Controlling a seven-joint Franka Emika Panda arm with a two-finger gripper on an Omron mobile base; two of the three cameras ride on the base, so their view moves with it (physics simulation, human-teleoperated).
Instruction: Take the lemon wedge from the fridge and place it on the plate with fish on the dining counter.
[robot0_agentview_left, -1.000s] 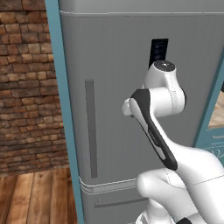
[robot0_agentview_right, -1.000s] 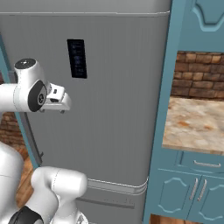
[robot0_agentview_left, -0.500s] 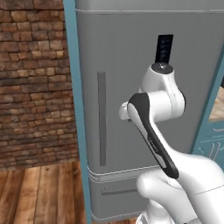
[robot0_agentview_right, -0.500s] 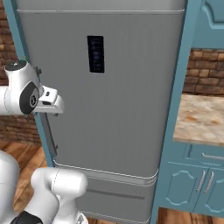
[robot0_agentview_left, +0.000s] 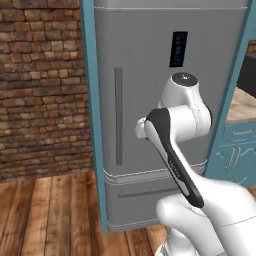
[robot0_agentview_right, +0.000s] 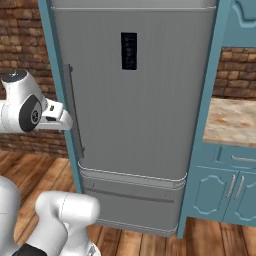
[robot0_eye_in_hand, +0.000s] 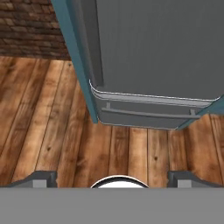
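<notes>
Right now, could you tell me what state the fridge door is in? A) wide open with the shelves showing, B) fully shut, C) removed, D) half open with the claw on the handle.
B: the fridge door sits flush in its teal surround, with the long handle untouched.

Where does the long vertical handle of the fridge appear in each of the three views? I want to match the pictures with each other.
Left base view: the handle stands left of centre on the closed door, left of the arm.
Right base view: it runs down the door's left edge, beside the robot's hand.
Hand view: its lower end shows at upper left.
Shared landmark: the bottom drawer below the door.
</notes>
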